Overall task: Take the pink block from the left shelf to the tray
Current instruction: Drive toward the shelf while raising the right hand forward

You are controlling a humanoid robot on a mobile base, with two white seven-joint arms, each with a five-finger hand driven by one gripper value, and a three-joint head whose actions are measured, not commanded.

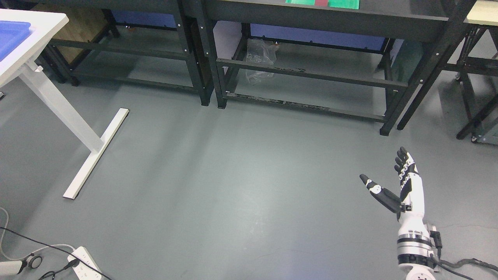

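Right hand (397, 186) empty, fingers spread; tray (11, 33) cropped at left edge.

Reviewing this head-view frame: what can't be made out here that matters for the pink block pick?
- Pink block: none visible; the shelf top is cut off by the upper edge, showing only green and red strips.
- Tray: the blue one on the white table is cropped by the left edge, contents hidden.
- Left hand: out of view.
- Right hand: open, holding nothing.
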